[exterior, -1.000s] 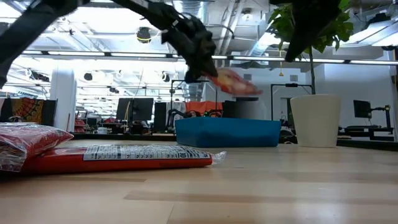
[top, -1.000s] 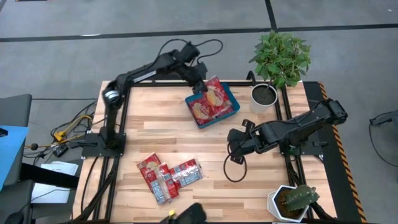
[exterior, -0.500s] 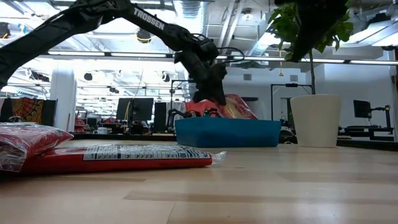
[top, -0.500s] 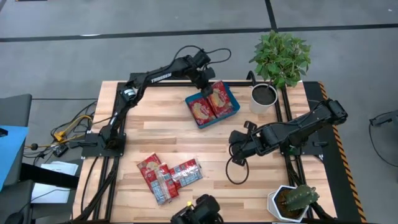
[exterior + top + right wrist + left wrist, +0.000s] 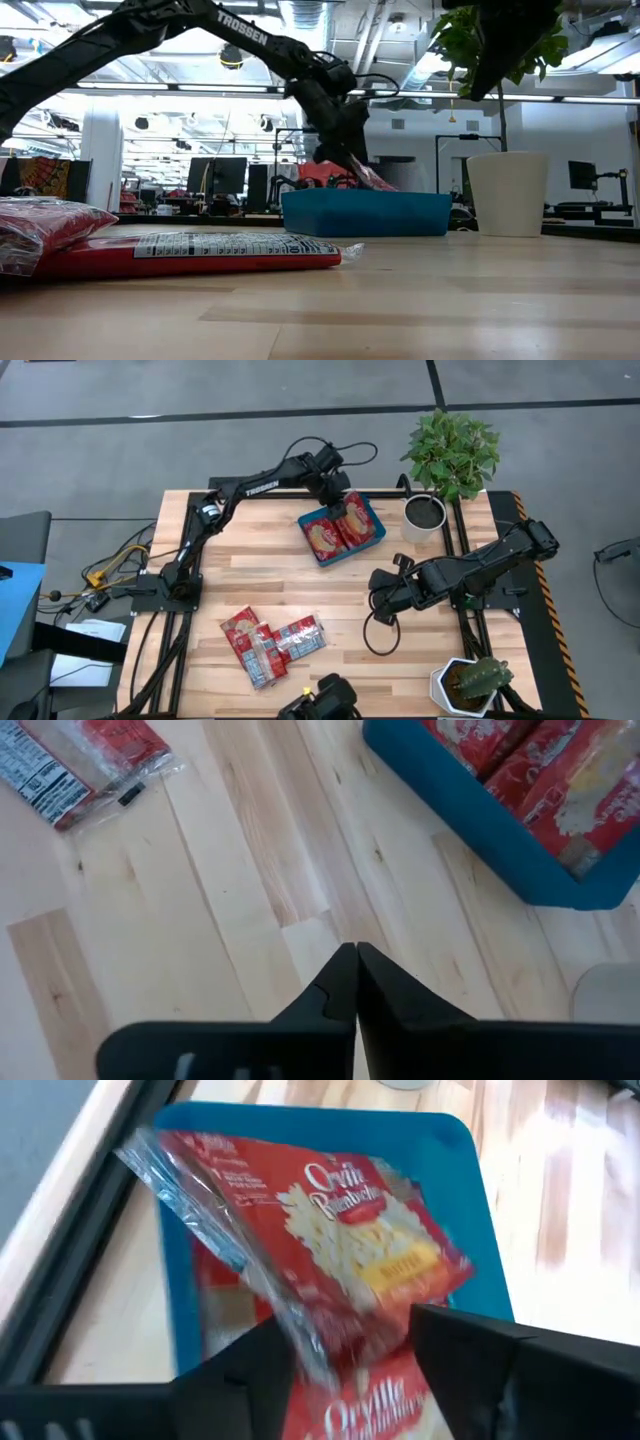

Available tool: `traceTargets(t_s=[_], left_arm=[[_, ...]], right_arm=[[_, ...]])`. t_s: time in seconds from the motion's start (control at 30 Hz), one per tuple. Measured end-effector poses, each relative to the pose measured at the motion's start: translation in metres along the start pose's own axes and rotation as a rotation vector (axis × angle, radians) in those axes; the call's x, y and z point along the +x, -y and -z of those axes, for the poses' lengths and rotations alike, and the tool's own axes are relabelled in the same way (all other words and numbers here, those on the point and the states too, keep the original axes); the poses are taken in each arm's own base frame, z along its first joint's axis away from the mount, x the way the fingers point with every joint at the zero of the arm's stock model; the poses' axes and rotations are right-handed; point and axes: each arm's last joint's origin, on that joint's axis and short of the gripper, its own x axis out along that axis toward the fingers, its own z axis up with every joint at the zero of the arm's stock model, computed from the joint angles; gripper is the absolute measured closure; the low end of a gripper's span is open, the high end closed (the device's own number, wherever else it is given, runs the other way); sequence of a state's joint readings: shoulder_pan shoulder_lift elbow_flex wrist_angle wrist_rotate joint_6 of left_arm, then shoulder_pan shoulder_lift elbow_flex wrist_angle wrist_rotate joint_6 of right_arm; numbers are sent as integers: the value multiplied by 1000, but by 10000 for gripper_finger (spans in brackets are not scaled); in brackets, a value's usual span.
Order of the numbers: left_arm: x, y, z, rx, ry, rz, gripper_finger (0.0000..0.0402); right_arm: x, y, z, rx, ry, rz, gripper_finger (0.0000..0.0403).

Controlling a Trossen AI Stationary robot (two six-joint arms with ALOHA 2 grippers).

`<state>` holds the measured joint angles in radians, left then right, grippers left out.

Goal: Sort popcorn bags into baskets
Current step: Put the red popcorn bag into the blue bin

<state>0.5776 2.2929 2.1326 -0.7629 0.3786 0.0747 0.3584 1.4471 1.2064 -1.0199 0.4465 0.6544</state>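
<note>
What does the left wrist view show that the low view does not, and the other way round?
Only the left wrist view shows the printed face of the popcorn bag between the left gripper's fingers, tilted over another bag in the teal basket.

Only the low view shows the loose popcorn bags lying on the table in the foreground, the white plant pot and the left arm reaching down to the basket.

Both show the teal basket and the tilted bag at its far end.

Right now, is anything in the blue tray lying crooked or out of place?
Yes. The popcorn bag between the left end effector's fingers is tilted, one end raised above the teal tray, not flat like the bag beneath it.
</note>
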Motion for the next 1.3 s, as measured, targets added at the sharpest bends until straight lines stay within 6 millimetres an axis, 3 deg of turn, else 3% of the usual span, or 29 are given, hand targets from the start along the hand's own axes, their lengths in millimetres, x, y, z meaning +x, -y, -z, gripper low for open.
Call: traceTargets(t_s=[0.27,0.4,0.67,0.8,0.97,1.3], left_arm=[[-46,1,-8,40,-137,-30,172],[-78,12,-1,-2,-200,71,170],[-155,78,25,18,-198,371,175],[-177,113,59,57,-176,403,182],[-178,147,116,65,-68,406,184],[-140,169,249,-269,-35,397,185]], right_arm=[[0,1,-1,-3,24,24,379],[0,0,-3,-1,49,29,385],[0,-17,-21,-69,190,-153,383],[14,-32,-30,-114,211,-256,392],[51,-57,-40,-120,194,-400,392],[91,-88,-50,-117,206,-587,394]])
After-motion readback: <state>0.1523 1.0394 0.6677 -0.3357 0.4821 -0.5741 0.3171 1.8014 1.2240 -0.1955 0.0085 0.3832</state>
